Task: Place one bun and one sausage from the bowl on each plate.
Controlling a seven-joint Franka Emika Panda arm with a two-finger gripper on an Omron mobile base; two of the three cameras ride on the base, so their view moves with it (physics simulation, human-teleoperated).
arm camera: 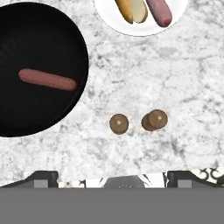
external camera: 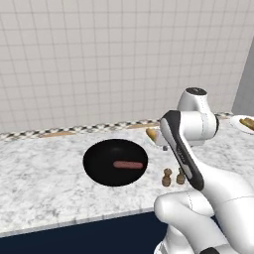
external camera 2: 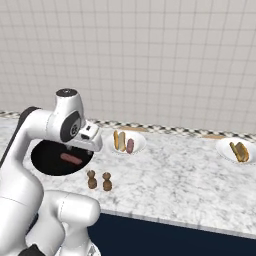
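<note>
the marbled bench (arm camera: 183, 87) is carrying the black bowl (arm camera: 26, 26), which is holding the last reddish sausage (arm camera: 47, 79). the far plate (external camera 2: 225, 150) is showing just a bun (external camera 2: 239, 151), so the sausage probably belongs there. the claw (arm camera: 112, 177) is hanging wide and empty; it should be centring over the sausage's middle, jaws across it.

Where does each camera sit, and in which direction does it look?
Left base view: behind the arm's left, looking forward and down at the bowl; arm at lower right.
Right base view: behind its right, over both plates; arm at lower left.
Hand view: straight down on the shakers; the open gripper at the bottom.
All share the bowl's sausage.
</note>
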